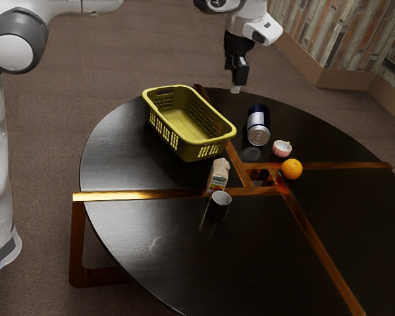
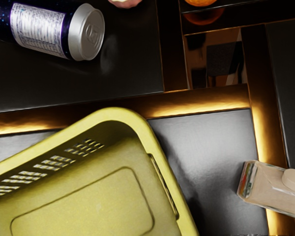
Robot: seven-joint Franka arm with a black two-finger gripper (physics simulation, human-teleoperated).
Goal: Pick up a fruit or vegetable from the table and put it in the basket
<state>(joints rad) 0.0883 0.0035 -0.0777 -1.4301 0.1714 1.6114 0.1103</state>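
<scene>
Round orange (image 1: 291, 169), upright yellow basket (image 1: 184, 146), long axis slanting down toward the exterior view's right, gripper (image 1: 236, 88) aloft, jaw spread impossible to tell.

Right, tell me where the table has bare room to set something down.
The table is bare beyond the orange toward the exterior view's right, and below the cup there. Crowded: the carton stands between basket and cup; can, bowl and orange cluster.

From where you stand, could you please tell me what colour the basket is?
The basket is yellow-green, clearest in the exterior view.
</scene>
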